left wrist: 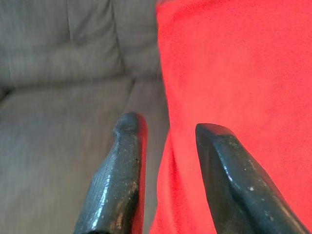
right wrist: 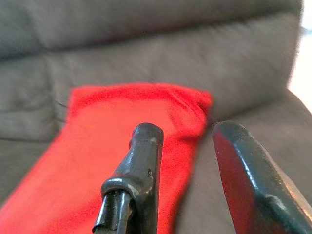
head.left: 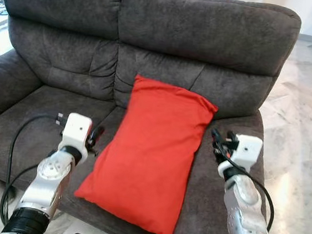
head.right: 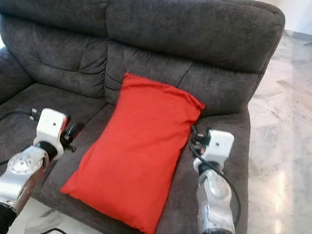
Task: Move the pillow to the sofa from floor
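Note:
A red pillow lies lengthwise on the seat of the dark grey sofa, its far end leaning on the backrest and its near corner hanging over the seat's front edge. My left gripper hovers just beside the pillow's left edge, open, with nothing between its fingers. My right gripper is just beside the pillow's right edge, also open and empty, one finger in front of the pillow.
The sofa's left armrest rises at the far left. Pale marble floor spreads to the right of the sofa. Black cables loop from my left arm over the seat front.

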Available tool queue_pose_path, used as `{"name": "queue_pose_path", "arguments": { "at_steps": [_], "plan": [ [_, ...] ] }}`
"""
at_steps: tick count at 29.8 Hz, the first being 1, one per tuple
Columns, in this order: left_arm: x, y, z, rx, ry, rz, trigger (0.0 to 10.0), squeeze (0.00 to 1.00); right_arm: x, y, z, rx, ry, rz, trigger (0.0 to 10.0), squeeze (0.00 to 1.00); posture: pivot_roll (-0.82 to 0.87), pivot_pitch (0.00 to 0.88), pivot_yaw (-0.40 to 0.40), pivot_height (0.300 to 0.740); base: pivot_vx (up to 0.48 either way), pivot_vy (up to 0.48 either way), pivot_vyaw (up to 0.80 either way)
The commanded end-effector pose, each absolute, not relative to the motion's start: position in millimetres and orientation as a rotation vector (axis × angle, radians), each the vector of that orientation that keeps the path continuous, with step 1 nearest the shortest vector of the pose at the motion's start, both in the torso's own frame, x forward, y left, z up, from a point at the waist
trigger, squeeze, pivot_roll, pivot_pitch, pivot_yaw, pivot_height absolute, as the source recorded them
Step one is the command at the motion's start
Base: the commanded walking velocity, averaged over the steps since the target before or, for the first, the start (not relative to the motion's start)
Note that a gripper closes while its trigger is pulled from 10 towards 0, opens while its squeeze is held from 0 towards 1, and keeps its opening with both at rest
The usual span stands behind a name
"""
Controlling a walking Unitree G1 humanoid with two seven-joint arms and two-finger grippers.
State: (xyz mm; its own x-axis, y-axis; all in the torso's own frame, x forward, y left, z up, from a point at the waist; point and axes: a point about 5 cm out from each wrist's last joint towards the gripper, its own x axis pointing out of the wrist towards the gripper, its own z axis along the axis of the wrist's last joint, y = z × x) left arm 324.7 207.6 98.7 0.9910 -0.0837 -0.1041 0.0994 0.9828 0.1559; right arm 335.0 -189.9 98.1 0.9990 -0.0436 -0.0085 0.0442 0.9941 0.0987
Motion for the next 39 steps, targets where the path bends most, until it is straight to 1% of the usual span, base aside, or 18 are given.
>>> {"name": "queue_pose_path", "arguments": {
  "at_steps": [1,2,3,4,5,7,9,10,11,12,15,17,19,21,23,26,30,39],
  "plan": [
    [314,222,74,0.184,0.195,-0.060,10.0,0.00,319,-208,73,0.124,0.084,-0.171,10.0,0.00,0.08,0.146,0.079,0.740,0.000,0.000,0.00],
    [308,226,60,0.184,0.253,-0.053,10.0,0.00,307,-217,57,0.129,0.138,-0.226,10.0,0.00,0.07,0.144,0.081,0.740,0.000,0.000,0.00],
    [307,226,57,0.181,0.263,-0.051,10.0,0.00,304,-218,54,0.127,0.150,-0.235,10.0,0.00,0.07,0.144,0.081,0.740,0.000,0.000,0.00],
    [300,228,42,0.187,0.324,-0.042,10.0,0.00,291,-225,38,0.142,0.195,-0.277,10.0,0.00,0.06,0.137,0.084,0.740,0.000,0.000,0.00],
    [298,229,39,0.190,0.341,-0.039,10.0,0.00,288,-226,34,0.146,0.207,-0.289,10.0,0.00,0.06,0.137,0.084,0.740,0.000,0.000,0.00],
    [286,230,18,0.186,0.425,-0.029,10.0,0.00,266,-235,9,0.141,0.295,-0.353,10.0,0.00,0.05,0.121,0.089,0.740,0.000,0.000,0.00],
    [278,230,6,0.205,0.480,-0.031,10.0,0.00,253,-238,-4,0.134,0.351,-0.385,10.0,0.00,0.05,0.118,0.091,0.740,0.000,0.000,0.00],
    [271,230,-3,0.268,0.521,-0.044,10.0,0.00,242,-242,-14,0.144,0.392,-0.428,10.0,0.00,0.04,0.111,0.093,0.740,0.000,0.000,0.00],
    [261,229,-14,0.242,0.572,-0.037,10.0,0.00,227,-246,-28,0.133,0.460,-0.475,10.0,0.00,0.04,0.095,0.095,0.740,0.000,0.000,0.00],
    [261,229,-14,0.242,0.572,-0.037,10.0,0.00,227,-246,-28,0.133,0.460,-0.475,10.0,0.00,0.04,0.095,0.095,0.740,0.000,0.000,0.00],
    [245,226,-32,0.279,0.660,-0.057,10.0,0.00,210,-250,-41,0.125,0.536,-0.540,10.0,0.00,0.03,0.069,0.101,0.740,0.000,0.000,0.00],
    [236,225,-41,0.290,0.714,-0.067,10.0,0.00,205,-250,-46,0.124,0.567,-0.561,10.0,0.00,0.02,0.068,0.110,0.740,0.000,0.000,0.00],
    [223,226,-51,0.331,0.778,-0.080,10.0,0.00,204,-244,-51,0.137,0.587,-0.533,10.0,0.00,0.00,0.047,0.121,0.740,0.000,0.000,0.00],
    [217,226,-55,0.316,0.801,-0.071,10.0,0.00,203,-240,-54,0.182,0.606,-0.501,10.0,0.00,0.01,0.055,0.122,0.740,0.000,0.000,0.00],
    [208,225,-61,0.274,0.832,-0.042,10.0,0.00,198,-232,-61,0.183,0.660,-0.418,10.0,0.00,0.04,0.034,0.110,0.740,0.000,0.000,0.00],
    [205,224,-64,0.276,0.846,-0.046,10.0,0.00,192,-230,-66,0.188,0.696,-0.403,10.0,0.00,0.06,0.026,0.103,0.740,0.000,0.000,0.00],
    [200,221,-67,0.260,0.870,-0.051,10.0,0.00,173,-228,-78,0.178,0.802,-0.381,10.0,0.00,0.07,0.019,0.092,0.740,0.000,0.000,0.00],
    [192,224,-72,0.255,0.905,-0.047,10.0,0.00,168,-223,-81,0.215,0.807,-0.349,10.0,0.00,0.07,0.021,0.092,0.740,0.000,0.000,0.00]
  ]
}}
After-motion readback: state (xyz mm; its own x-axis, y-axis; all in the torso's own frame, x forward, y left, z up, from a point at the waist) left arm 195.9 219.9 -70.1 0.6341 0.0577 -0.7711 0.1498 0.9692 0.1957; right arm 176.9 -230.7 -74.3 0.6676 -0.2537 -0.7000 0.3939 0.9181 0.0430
